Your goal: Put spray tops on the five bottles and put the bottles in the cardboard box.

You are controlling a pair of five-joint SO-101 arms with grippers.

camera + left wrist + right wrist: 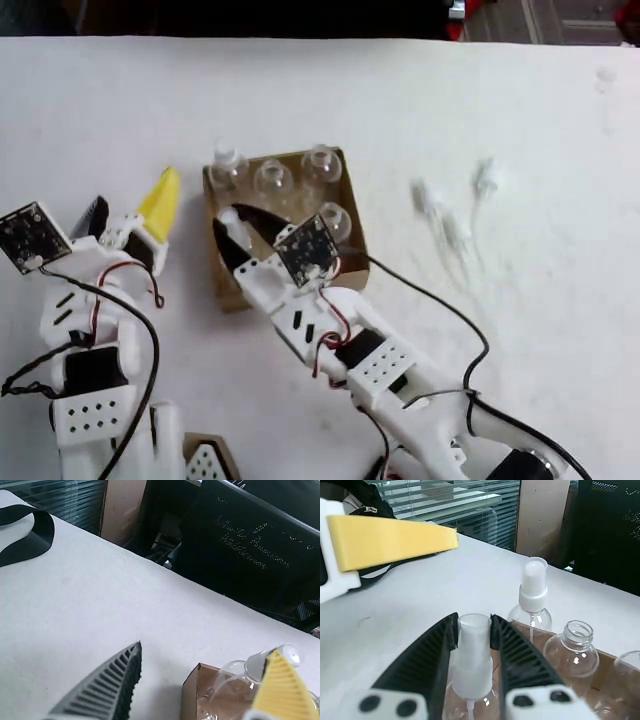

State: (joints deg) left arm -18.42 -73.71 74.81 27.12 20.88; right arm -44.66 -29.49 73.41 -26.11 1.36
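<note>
Pinching white plastic spray top (471, 652) with my right gripper (472, 625), atop clear plastic bottle (457, 706) inside brown cardboard box (232, 298) | judged light, slick, thin-walled: I'd hold its neck | left gripper (206, 649) spread, just beside box.

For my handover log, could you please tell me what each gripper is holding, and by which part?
The right gripper grips a spray top by the sides of its white body; the left gripper is open, holding nothing.
</note>
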